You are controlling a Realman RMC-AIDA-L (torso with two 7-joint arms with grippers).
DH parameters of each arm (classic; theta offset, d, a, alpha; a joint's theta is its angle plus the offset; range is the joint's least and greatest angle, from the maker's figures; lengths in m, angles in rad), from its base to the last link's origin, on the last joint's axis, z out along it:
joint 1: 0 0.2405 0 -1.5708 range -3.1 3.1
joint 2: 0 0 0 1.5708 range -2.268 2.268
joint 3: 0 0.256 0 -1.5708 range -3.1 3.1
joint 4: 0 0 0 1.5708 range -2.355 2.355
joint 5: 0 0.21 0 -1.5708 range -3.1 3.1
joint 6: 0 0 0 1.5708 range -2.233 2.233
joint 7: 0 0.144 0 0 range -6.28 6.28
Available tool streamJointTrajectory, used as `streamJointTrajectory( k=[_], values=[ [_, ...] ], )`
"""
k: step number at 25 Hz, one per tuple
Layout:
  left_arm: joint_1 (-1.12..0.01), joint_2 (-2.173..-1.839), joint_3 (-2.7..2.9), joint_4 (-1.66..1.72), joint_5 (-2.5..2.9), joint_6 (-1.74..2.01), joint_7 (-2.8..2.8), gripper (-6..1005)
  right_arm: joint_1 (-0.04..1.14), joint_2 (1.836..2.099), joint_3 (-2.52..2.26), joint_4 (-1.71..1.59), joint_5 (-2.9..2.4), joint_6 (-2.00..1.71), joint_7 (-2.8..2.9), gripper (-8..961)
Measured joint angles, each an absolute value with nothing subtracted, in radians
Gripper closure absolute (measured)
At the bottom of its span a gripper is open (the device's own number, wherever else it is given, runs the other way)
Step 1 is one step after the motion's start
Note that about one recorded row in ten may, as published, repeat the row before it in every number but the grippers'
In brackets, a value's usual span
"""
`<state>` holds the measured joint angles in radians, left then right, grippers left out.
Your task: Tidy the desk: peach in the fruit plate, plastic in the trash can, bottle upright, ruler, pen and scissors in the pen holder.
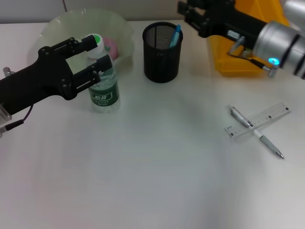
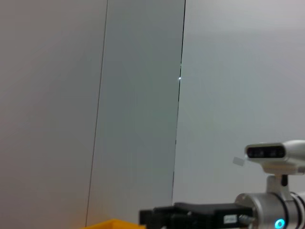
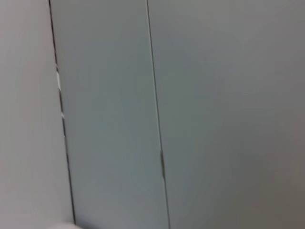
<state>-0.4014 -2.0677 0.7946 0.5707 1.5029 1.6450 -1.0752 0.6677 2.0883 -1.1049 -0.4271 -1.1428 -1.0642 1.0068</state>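
Bottle [image 1: 103,86] stands upright behind the spread fingers of the left gripper [image 1: 93,59], nothing pinched, fruit plate [image 1: 57,26] just behind. Judgement: back straight out, no sideways nudge; right gripper [image 1: 190,14] up beyond pen holder [image 1: 162,52], its state unclear

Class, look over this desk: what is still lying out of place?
The pen and the ruler lie crossed on the table, not in the black pen holder. The bottle stands upright behind the open fingers of the left gripper. The right gripper hovers above the yellow bin.
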Motion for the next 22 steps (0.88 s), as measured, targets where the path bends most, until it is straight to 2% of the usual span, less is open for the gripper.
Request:
streamJointTrajectory(
  k=[5, 6, 9, 11, 13, 14, 18, 20, 21, 22],
  values=[
    [-0.400, -2.068, 0.794, 0.572, 1.503, 1.653, -1.075, 411, 0.509, 2.083, -1.105, -0.631, -1.168, -1.165, 1.151, 656],
    [-0.399, -2.068, 0.794, 0.572, 1.503, 1.654, -1.075, 411, 0.509, 2.083, -1.105, -0.631, -1.168, -1.165, 1.151, 656],
    [-0.398, -2.068, 0.794, 0.572, 1.503, 1.658, -1.075, 411, 0.397, 2.083, -1.089, -0.843, -1.307, -1.220, 1.351, 656],
    [-0.397, -2.068, 0.794, 0.572, 1.503, 1.660, -1.075, 412, 0.374, 2.083, -1.075, -0.905, -1.356, -1.242, 1.420, 656],
    [-0.395, -2.067, 0.794, 0.572, 1.503, 1.664, -1.075, 412, 0.338, 2.083, -1.019, -1.046, -1.492, -1.315, 1.600, 607],
    [-0.394, -2.067, 0.794, 0.572, 1.503, 1.664, -1.075, 412, 0.333, 2.081, -0.933, -1.191, -1.651, -1.423, 1.799, 582],
    [-0.391, -2.069, 0.807, 0.571, 1.503, 1.667, -1.075, 412, 0.373, 2.069, -0.835, -1.372, -1.849, -1.636, 2.022, 506],
    [-0.391, -2.069, 0.821, 0.569, 1.502, 1.670, -1.075, 412, 0.433, 2.044, -0.804, -1.496, -1.971, -1.811, 2.158, 479],
    [-0.391, -2.069, 0.821, 0.569, 1.502, 1.670, -1.075, 412, 0.433, 2.044, -0.804, -1.496, -1.971, -1.811, 2.158, 465],
    [-0.392, -2.070, 0.822, 0.569, 1.502, 1.672, -1.075, 412, 0.487, 2.023, -0.802, -1.550, -2.055, -1.911, 2.229, 452]
  ],
)
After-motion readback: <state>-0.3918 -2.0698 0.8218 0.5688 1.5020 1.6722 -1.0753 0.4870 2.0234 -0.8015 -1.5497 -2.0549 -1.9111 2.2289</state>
